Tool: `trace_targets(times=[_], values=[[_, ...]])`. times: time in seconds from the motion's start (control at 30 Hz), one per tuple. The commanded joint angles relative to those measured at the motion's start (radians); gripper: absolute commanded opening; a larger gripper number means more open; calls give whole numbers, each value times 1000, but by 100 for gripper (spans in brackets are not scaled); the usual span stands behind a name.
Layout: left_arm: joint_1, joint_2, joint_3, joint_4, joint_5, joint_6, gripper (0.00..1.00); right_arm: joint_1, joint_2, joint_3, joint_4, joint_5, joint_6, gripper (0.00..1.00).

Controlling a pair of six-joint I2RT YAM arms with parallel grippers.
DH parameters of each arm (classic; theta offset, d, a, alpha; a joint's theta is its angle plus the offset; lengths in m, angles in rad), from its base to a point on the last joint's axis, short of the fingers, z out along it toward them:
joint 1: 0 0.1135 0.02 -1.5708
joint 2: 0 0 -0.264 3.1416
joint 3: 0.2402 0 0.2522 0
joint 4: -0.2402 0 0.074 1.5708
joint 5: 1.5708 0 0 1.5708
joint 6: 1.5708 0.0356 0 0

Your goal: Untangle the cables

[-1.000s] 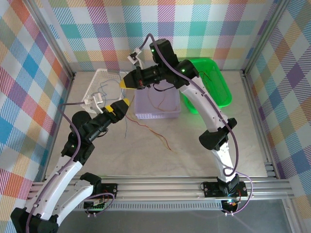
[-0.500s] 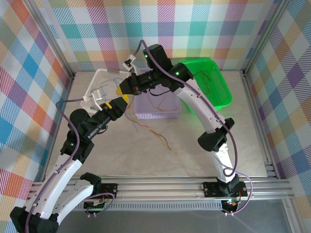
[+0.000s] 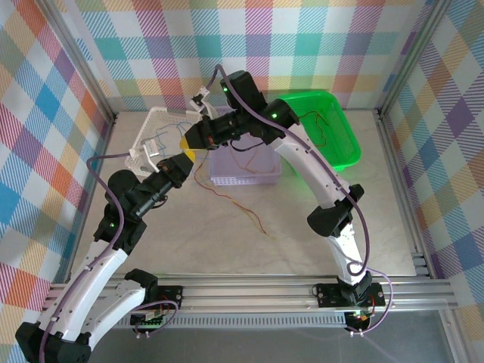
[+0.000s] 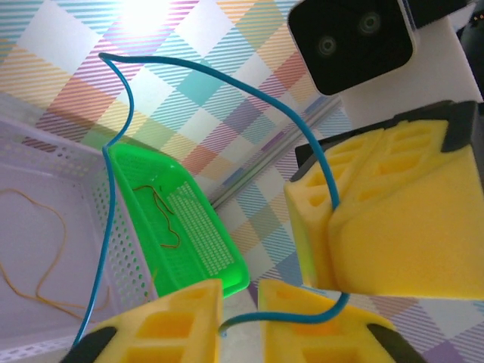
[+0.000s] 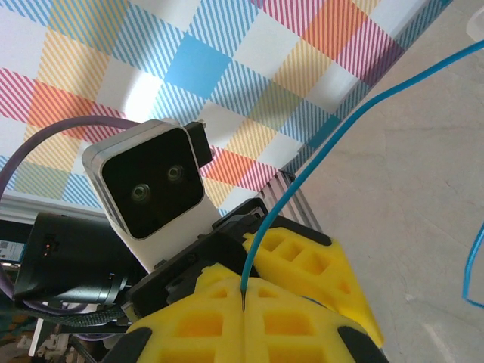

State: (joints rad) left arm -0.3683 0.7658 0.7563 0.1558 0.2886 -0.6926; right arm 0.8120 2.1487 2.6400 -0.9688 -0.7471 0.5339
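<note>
Left gripper (image 4: 240,306) jaws just narrowed from wide to slim gap, bottom centre; blue cable (image 4: 111,227) runs in, pinch uncertain. Right gripper (image 4: 331,227), right of frame, pressed on same cable. Two-handed hold near; pull-apart likely next.

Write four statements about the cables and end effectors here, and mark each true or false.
1. The right end effector is shut on the blue cable. True.
2. The green bin is empty. False: a thin cable lies in it.
3. The purple basket holds an orange cable. True.
4. The end effectors are far apart. False: the left end effector is close beside the right one, by the white basket.
</note>
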Motion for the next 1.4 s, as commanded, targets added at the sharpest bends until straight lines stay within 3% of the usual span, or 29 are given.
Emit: trace_targets(times=[0.0,0.07,0.27,0.43,0.8,1.17,1.37], values=[[-8,-14,21,6,-20,11,8,10,-2,-3,-30,0,-29,0],[-8,-18,23,-5,-31,10,0,12,0,-4,-30,0,-29,0],[-8,-25,26,-42,-51,18,0,7,-8,-4,-37,13,-39,2],[-8,-26,51,-128,-101,46,0,-20,-56,-49,-22,77,-43,33],[37,51,181,-312,-239,132,0,-131,-445,-611,345,198,-4,64],[221,353,355,-369,-321,141,0,-151,-732,-1021,517,252,-60,69],[272,524,462,-336,-356,171,0,-147,-857,-1178,545,244,-65,69]])
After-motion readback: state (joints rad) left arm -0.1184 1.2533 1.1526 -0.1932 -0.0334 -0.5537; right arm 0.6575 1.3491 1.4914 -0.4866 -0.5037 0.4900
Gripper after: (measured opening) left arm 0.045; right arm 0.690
